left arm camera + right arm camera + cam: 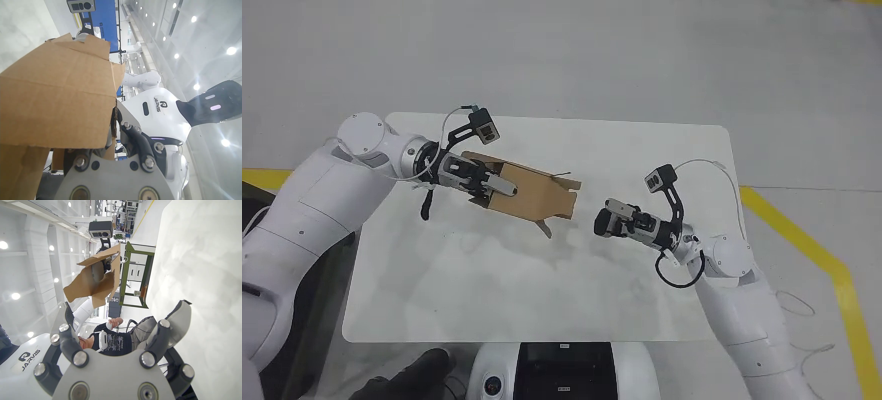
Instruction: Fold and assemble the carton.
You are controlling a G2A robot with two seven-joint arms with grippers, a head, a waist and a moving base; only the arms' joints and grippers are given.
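Carton (532,193) is half-formed: panels partly opened, flaps loose and splayed, not yet a box. It hangs in the air over the back-left part of the table (542,300), tilted, with one flap hanging down.

Left gripper (492,186) pinches the carton's left end, fingers clamped on a panel edge. Right gripper (604,220) is just off the carton's free right end, not touching, fingers spread wide and nothing between them.

Step looks like early shaping: one arm holds, the other is set to work the flaps. The next move likely needs the right gripper to close in on the free end, catch a loose flap, and fold it while the left holds steady.
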